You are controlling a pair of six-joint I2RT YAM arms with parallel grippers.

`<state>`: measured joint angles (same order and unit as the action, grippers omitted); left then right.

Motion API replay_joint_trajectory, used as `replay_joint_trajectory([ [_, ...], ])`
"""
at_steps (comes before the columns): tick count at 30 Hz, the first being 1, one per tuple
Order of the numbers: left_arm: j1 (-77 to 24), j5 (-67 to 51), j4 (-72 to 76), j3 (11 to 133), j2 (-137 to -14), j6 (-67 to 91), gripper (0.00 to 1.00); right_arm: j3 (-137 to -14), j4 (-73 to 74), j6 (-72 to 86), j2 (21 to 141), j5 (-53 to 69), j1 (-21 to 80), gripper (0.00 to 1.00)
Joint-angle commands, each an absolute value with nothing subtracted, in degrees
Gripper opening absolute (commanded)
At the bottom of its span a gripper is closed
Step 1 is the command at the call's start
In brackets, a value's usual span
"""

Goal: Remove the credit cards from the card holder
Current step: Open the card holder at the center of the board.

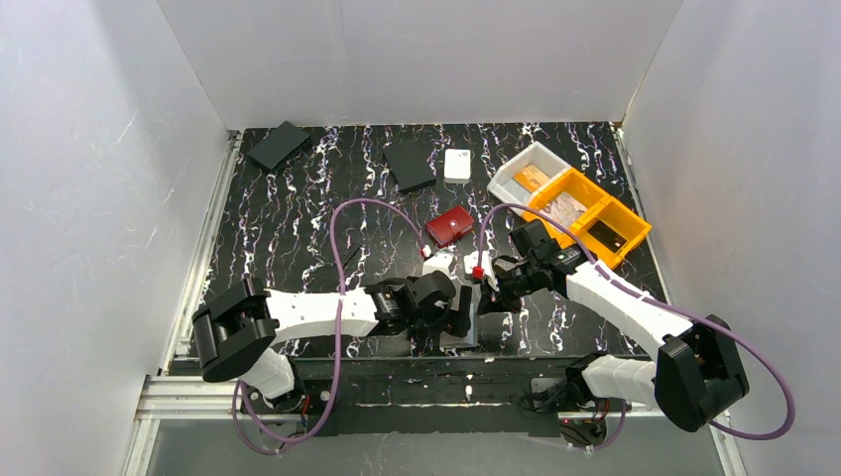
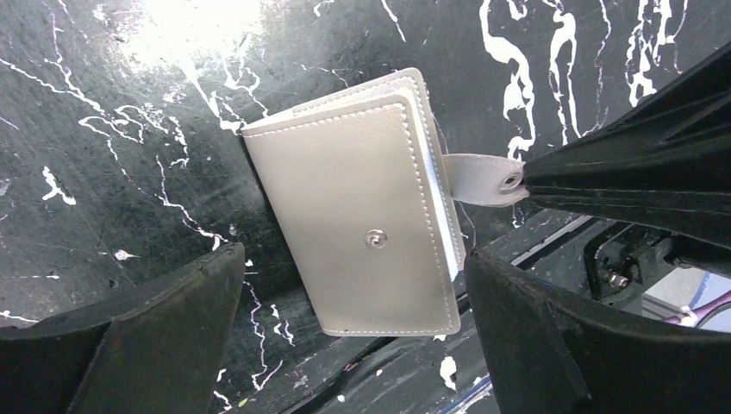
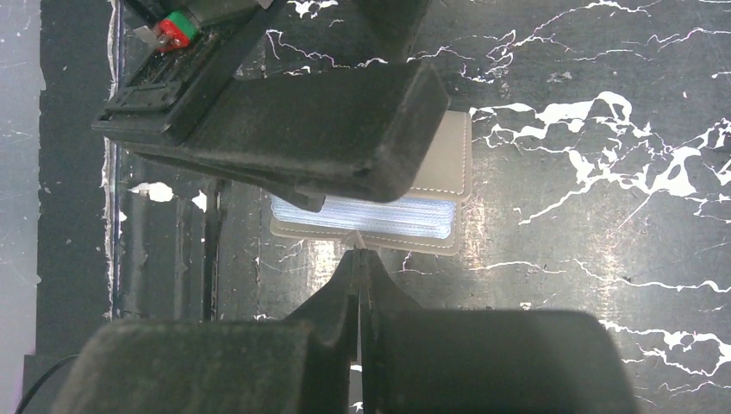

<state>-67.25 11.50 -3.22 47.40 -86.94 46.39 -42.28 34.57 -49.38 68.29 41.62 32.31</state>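
The right gripper (image 3: 358, 259) is pinched together on the closure tab (image 2: 479, 179) of the card holder (image 2: 358, 216). In the left wrist view the tab projects toward 3 o'clock. The left gripper (image 2: 353, 276) is spread apart, one finger on either side of the holder, with no contact visible. The holder lies folded at the 6 o'clock edge of the surface (image 2: 103, 129), long axis running 11 to 5 o'clock, snap stud (image 2: 375, 239) uppermost and free of the tab. Judgement: the coming move is lifting the cover from the tab side, with the left gripper placed to restrain the body. The credit cards cannot be made out; only pale leaf edges show. No brand or legible writing is visible.
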Motion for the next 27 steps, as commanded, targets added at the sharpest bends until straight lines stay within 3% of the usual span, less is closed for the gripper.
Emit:
replay_joint_trajectory([
  [1,-67.8,12.2,-3.2,49.1,-86.2,47.1,0.98,-42.6,33.2,-48.4,67.7,44.9,31.9,0.01],
  [6,-67.8,13.7,-7.1,50.5,-88.1,47.9,0.98,-42.6,33.1,-48.1,67.8,45.4,31.6,0.01],
  [9,-67.8,15.4,-12.8,53.1,-91.1,49.2,0.9,-42.6,33.2,-48.0,67.6,45.6,31.2,0.01],
  [11,-67.8,16.2,-15.3,53.9,-91.8,49.8,0.78,-42.6,33.2,-48.0,67.6,45.7,31.0,0.01],
  [16,-67.8,18.6,-18.5,52.7,-88.5,51.3,0.32,-42.5,33.3,-48.0,67.4,45.2,30.3,0.01],
  [24,-64.1,7.8,-3.9,40.6,-81.0,54.6,0.34,-41.3,30.5,-46.6,67.9,38.9,29.8,0.01],
  [27,-61.2,4.0,2.6,35.1,-79.7,57.3,0.27,-40.5,28.5,-45.0,68.2,34.3,29.8,0.01],
])
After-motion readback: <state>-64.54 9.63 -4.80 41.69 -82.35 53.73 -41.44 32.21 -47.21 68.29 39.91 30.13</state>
